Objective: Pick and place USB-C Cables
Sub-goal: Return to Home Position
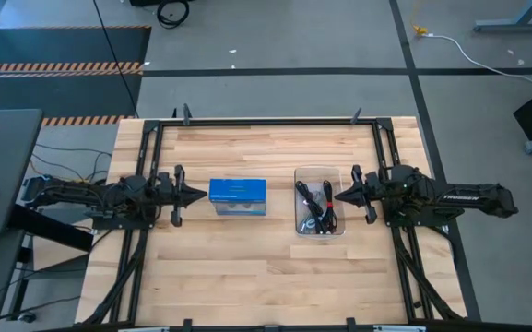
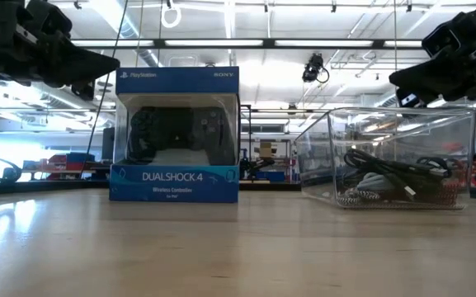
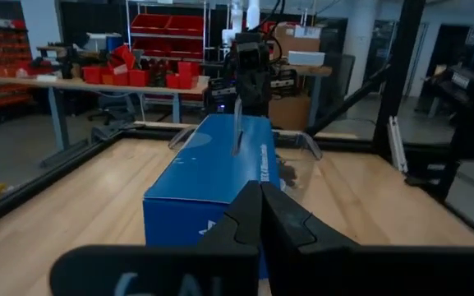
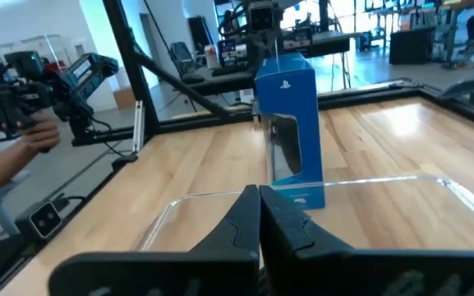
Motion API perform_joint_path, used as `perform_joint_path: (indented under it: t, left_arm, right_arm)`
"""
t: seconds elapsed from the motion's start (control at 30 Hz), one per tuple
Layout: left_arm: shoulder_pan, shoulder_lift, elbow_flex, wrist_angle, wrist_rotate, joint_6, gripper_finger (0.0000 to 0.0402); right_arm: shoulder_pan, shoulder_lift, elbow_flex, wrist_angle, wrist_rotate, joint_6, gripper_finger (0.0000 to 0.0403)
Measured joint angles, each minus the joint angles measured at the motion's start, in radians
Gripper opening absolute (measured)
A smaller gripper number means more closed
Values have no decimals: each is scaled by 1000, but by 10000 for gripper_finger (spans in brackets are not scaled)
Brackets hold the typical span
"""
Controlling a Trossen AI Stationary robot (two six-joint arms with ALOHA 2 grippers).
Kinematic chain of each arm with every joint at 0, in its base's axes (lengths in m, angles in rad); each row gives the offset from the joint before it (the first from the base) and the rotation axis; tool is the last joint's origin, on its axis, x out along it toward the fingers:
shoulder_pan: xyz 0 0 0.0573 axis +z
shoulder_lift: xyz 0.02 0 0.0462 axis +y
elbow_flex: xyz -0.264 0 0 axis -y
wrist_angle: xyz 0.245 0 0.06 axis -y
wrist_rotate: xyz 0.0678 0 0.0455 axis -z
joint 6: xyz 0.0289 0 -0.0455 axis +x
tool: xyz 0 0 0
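Cables (image 1: 315, 210) lie heaped inside the clear tray (image 1: 319, 169) on the wooden table (image 1: 247, 277), beside the blue box (image 1: 238, 191). My left gripper (image 1: 201, 195) and right gripper (image 1: 339, 195) hover pinched closed, empty, flanking both. Red bins (image 3: 150, 23) fill shelves beyond; a person's hand (image 4: 38, 136) shows off-table.

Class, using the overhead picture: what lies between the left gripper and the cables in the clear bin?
The blue DualShock 4 box stands between the left gripper and the USB-C cables in the clear bin, shown in the high view.
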Motion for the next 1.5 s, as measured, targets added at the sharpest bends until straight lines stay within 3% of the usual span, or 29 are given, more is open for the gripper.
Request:
perform_joint_path:
  t: [0.37,0.7,1.5]
  left_arm:
    - [0,0,0,-2,19,20,4]
    - [0,0,0,-2,19,-39,43]
    - [0,0,-1,-2,18,-34,41]
  right_arm:
    - [0,0,0,-47,-1,29,11]
    - [0,0,0,-47,-1,28,12]
    - [0,0,0,-47,-1,26,14]
